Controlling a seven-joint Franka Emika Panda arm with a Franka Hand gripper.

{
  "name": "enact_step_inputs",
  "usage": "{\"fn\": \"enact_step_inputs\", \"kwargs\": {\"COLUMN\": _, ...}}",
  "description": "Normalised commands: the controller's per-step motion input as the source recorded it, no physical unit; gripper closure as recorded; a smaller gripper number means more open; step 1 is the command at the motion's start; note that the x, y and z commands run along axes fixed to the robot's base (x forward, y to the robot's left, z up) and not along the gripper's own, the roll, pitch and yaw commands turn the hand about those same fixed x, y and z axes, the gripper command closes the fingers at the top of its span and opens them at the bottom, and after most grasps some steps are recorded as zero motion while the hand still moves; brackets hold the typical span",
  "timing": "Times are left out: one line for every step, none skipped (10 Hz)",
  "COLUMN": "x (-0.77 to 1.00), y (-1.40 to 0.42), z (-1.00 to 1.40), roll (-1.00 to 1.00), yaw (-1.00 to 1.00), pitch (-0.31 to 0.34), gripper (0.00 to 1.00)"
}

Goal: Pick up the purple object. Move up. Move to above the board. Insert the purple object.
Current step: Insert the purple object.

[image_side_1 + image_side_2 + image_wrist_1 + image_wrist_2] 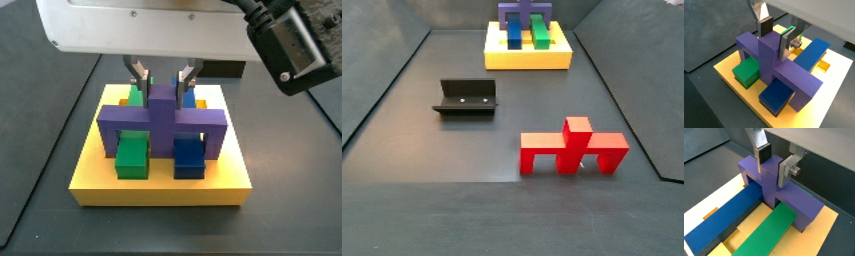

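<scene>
End effector (162, 72) is seen poised over the board, its two silver fingers (765, 26) standing on either side of the raised ridge of the purple object (162, 122); in both wrist views the dark pads lie against the ridge faces, so the piece is pinched between them.

Largest of the things is the board (163, 180), a thick yellow slab lying on the dark worktop (422, 130), seen at the far end in a side view (528, 57). Across it are laid a long green bar (767, 235) and a long blue bar (725, 215), side by side.

The purple object (784, 195) is set astride both bars, its crossbar running across them and its legs reaching down to the board on the outer sides.

Well apart from the board, a red pronged piece (573, 150) is stood on the worktop, and the fixture (466, 96) is placed between the two, off to one side.
</scene>
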Motion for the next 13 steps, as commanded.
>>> {"fn": "enact_step_inputs", "kwargs": {"x": 0.09, "y": 0.06, "z": 0.00, "roll": 0.02, "yaw": 0.02, "pitch": 0.000, "gripper": 1.00}}
{"fn": "enact_step_inputs", "kwargs": {"x": 0.00, "y": 0.06, "z": 0.07, "roll": 0.00, "yaw": 0.00, "pitch": 0.000, "gripper": 1.00}}
{"fn": "enact_step_inputs", "kwargs": {"x": 0.00, "y": 0.05, "z": 0.18, "roll": 0.00, "yaw": 0.00, "pitch": -0.013, "gripper": 1.00}}
{"fn": "enact_step_inputs", "kwargs": {"x": -0.06, "y": 0.00, "z": 0.27, "roll": 0.00, "yaw": 0.00, "pitch": -0.051, "gripper": 1.00}}
{"fn": "enact_step_inputs", "kwargs": {"x": 0.00, "y": 0.00, "z": 0.12, "roll": 0.03, "yaw": 0.00, "pitch": -0.044, "gripper": 1.00}}
{"fn": "enact_step_inputs", "kwargs": {"x": 0.00, "y": 0.00, "z": 0.00, "roll": 0.14, "yaw": 0.03, "pitch": -0.024, "gripper": 1.00}}
{"fn": "enact_step_inputs", "kwargs": {"x": 0.00, "y": 0.00, "z": -0.07, "roll": 0.23, "yaw": 0.05, "pitch": -0.003, "gripper": 1.00}}
{"fn": "enact_step_inputs", "kwargs": {"x": 0.02, "y": 0.00, "z": -0.10, "roll": 0.31, "yaw": 0.07, "pitch": 0.000, "gripper": 1.00}}
{"fn": "enact_step_inputs", "kwargs": {"x": 0.03, "y": 0.00, "z": -0.06, "roll": 0.31, "yaw": 0.05, "pitch": 0.000, "gripper": 1.00}}
{"fn": "enact_step_inputs", "kwargs": {"x": 0.00, "y": 0.00, "z": -0.01, "roll": 0.27, "yaw": 0.07, "pitch": 0.000, "gripper": 1.00}}
{"fn": "enact_step_inputs", "kwargs": {"x": 0.00, "y": -0.03, "z": 0.00, "roll": 0.29, "yaw": 0.10, "pitch": 0.000, "gripper": 1.00}}
{"fn": "enact_step_inputs", "kwargs": {"x": 0.00, "y": -0.03, "z": -0.06, "roll": 0.20, "yaw": 0.05, "pitch": 0.000, "gripper": 1.00}}
{"fn": "enact_step_inputs", "kwargs": {"x": 0.00, "y": -0.07, "z": -0.12, "roll": 0.13, "yaw": 0.00, "pitch": 0.000, "gripper": 1.00}}
